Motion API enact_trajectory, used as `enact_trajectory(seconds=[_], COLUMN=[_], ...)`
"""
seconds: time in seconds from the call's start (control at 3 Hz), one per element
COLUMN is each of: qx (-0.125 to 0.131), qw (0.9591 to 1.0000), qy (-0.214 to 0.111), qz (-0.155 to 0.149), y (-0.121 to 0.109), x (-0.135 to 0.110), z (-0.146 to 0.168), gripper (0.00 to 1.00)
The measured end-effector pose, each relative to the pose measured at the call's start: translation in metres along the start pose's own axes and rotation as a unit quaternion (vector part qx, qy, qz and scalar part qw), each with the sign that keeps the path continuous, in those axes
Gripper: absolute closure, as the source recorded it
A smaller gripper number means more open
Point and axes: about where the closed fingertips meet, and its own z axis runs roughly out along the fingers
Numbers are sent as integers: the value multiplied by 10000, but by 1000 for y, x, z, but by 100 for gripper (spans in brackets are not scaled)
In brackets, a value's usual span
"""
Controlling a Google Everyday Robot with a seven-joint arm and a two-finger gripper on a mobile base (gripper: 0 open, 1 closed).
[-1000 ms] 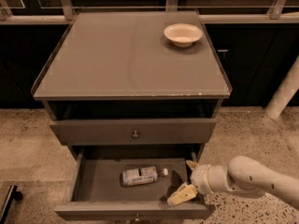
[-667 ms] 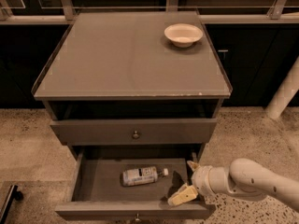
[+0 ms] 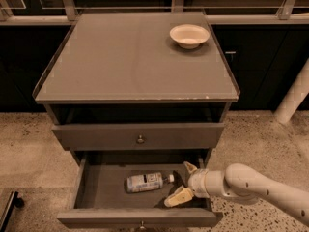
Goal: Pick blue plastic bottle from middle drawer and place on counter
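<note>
gripper (image 3: 178, 185) in middle drawer (image 3: 99, 190), counter (image 3: 125, 62) — bowl (image 3: 189, 35) back-right

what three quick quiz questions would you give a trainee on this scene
1. True or false: the bottle lies on its side in the open drawer.
2. Where is the bowl? A) far right of the counter B) in the drawer C) on the floor
3. Fill in: the gripper, open inside the drawer, sits just right of the bottle's ___ end.

Key: 1 true; 2 A; 3 cap
</note>
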Motion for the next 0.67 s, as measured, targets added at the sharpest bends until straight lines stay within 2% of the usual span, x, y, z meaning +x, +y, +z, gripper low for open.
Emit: enact_trajectory(seconds=[0.67], qx=[-83], qw=[9994], qy=[-191], qz=[-276], y=[-8], x=[-11], z=[51], gripper=[0])
